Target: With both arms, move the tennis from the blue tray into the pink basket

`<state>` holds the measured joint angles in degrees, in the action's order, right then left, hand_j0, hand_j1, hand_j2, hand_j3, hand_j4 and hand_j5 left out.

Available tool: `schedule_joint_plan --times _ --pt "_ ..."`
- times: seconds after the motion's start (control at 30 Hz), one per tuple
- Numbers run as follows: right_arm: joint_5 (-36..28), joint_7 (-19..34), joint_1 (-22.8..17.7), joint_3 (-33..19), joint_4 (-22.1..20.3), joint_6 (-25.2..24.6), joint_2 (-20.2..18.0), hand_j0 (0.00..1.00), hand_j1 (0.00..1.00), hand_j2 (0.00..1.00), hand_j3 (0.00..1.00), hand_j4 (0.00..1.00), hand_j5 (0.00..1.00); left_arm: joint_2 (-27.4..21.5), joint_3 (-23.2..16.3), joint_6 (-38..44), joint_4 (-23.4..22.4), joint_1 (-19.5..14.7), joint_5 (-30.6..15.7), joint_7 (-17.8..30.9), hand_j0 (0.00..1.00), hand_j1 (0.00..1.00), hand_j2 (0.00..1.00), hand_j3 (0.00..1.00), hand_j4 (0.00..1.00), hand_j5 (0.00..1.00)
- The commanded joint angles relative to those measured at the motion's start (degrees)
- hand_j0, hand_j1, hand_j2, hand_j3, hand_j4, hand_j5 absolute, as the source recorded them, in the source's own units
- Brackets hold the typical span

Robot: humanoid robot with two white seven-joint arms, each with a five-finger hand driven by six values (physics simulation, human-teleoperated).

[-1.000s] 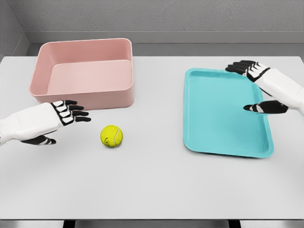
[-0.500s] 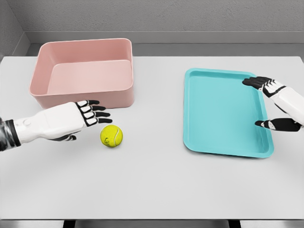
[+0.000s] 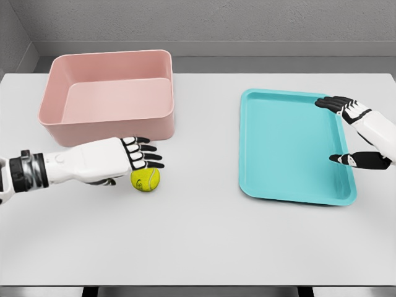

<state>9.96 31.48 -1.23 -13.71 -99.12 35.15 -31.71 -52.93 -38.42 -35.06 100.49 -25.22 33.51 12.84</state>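
A yellow-green tennis ball (image 3: 146,180) lies on the white table, just in front of the pink basket (image 3: 109,94). My left hand (image 3: 140,159) reaches in from the left with fingers spread, its fingertips over the ball's top edge; nothing is grasped. The blue tray (image 3: 291,148) lies at the right with nothing on it. Over the tray's right rim my right hand (image 3: 346,133) hovers open, fingers near the far corner and thumb near the middle of the rim.
The pink basket holds nothing and stands at the back left. The table's front edge runs along the bottom of the view. A grey wall closes the far side.
My left hand has slid rightward across the table until its fingers reach over the ball. The right hand has drawn back toward the tray's right edge and now barely moves.
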Motion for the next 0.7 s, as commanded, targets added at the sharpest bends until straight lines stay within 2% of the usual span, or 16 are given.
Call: schedule_joint_plan --times 0.0,0.1,0.27,0.37,0.57,0.67 --pt "-0.5 0.0 0.0 0.0 0.0 -0.2 -0.1 1.0 1.0 1.0 1.0 1.0 1.0 -0.1 -1.0 0.1 -0.4 -0.1 -0.5 0.0 1.0 1.0 1.0 1.0 1.0 1.0" --pt "-0.5 0.0 0.0 0.0 0.0 -0.2 -0.1 1.0 1.0 1.0 1.0 1.0 1.0 0.0 -3.7 0.1 -1.3 -2.6 -0.6 -0.1 1.0 1.0 1.0 1.0 1.0 1.0" --pt "-0.5 -0.1 0.2 0.0 0.0 -0.2 0.0 1.0 1.0 1.0 1.0 1.0 1.0 0.1 -4.2 0.1 -1.3 -3.2 -0.6 -0.1 1.0 1.0 1.0 1.0 1.0 1.0" --pt "-0.6 -0.1 0.2 0.0 0.0 -0.2 0.0 1.0 1.0 1.0 1.0 1.0 1.0 0.5 -6.8 0.1 -2.2 -5.2 -0.7 -0.1 1.0 1.0 1.0 1.0 1.0 1.0" --pt "-0.6 -0.1 0.0 -0.1 -0.1 -0.2 -0.1 1.0 1.0 1.0 1.0 1.0 1.0 1.0 -7.2 0.1 -2.9 -5.8 -0.8 -0.2 1.0 1.0 1.0 1.0 1.0 1.0" --pt "-0.6 -0.1 0.0 -0.2 -0.1 -0.2 -0.1 1.0 1.0 1.0 1.0 1.0 1.0 2.8 -9.3 0.1 -4.6 -7.6 -0.7 -0.2 1.0 1.0 1.0 1.0 1.0 1.0"
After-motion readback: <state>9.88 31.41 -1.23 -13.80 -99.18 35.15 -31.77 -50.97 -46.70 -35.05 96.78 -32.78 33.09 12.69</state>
